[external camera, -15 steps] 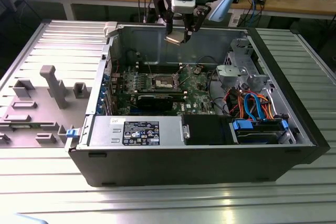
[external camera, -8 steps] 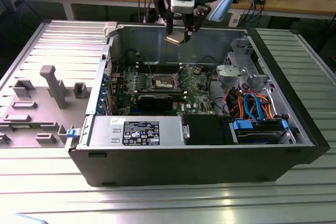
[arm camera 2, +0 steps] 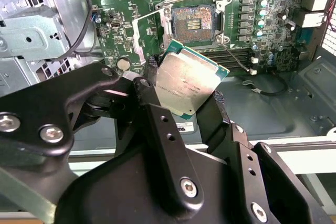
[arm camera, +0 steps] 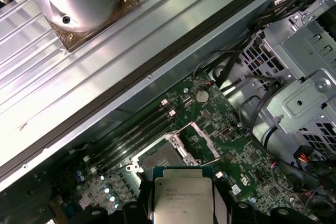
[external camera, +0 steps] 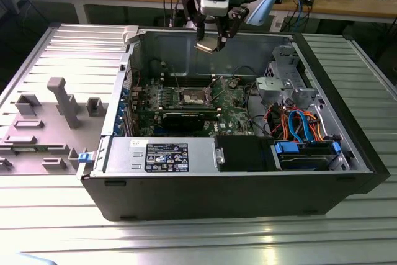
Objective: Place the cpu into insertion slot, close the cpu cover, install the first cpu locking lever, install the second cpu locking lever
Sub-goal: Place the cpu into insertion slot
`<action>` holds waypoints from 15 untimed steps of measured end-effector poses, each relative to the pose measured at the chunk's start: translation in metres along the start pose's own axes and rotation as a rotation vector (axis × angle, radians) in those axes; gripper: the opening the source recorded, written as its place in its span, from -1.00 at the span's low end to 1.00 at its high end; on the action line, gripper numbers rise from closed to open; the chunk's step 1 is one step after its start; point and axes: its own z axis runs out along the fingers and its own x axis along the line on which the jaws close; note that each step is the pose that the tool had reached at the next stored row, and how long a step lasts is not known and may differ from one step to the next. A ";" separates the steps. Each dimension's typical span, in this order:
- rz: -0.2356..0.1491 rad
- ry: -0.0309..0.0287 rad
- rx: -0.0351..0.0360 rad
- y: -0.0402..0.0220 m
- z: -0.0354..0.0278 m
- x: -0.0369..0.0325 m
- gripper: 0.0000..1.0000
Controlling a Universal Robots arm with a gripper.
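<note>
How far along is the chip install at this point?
Nothing is finished yet. The gripper holds the chip in the air above the open case. The socket sits empty, with its cover swung open. Seating the chip, closing the cover and both locking steps remain.

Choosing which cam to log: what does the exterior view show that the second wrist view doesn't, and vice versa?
Exterior view: whole open case, power supply, grey fixture tray on the view's left. Second wrist view, close up: insertion slot contacts, cpu cover swung open, fingers clamping the cpu edges. Both: cpu held above the motherboard, unseated.
</note>
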 end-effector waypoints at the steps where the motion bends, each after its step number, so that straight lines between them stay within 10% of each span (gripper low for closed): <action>1: 0.002 -0.0002 -0.0001 0.0000 0.0000 0.0000 0.09; 15: 0.045 -0.0040 -0.0008 0.0000 0.0002 0.0000 0.09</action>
